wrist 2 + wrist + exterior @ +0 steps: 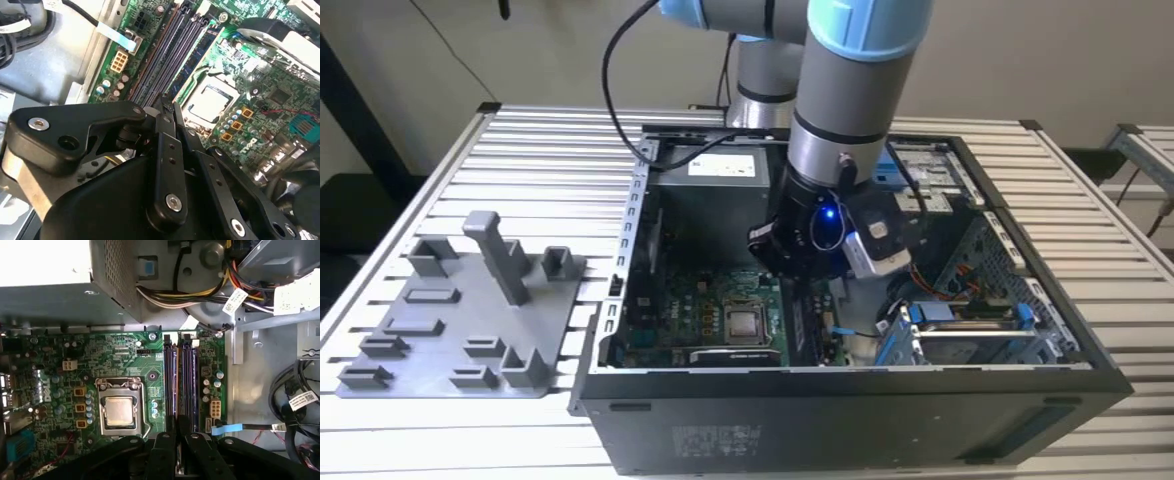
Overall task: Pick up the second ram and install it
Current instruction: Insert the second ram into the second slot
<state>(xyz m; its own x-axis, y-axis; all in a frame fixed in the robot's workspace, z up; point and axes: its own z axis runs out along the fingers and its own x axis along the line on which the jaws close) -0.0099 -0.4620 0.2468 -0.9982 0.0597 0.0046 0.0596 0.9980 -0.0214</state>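
- Black gripper (803, 268) hangs low inside the case (854, 378), above the motherboard (125, 352).
- Fingers (167, 117) are pressed together, tips just over the memory slots (182, 375).
- Whether the ram sits in a slot, I cannot tell.

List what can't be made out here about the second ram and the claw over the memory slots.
- Black claw: in the second wrist view its own linkage hides the tips; any grip is undecidable.
- Slim green memory stick: cannot be told apart among the long dark memory slots in the first wrist view.
- Exterior view: the grey-and-blue robot arm covers only part of the slots inside the black computer case.
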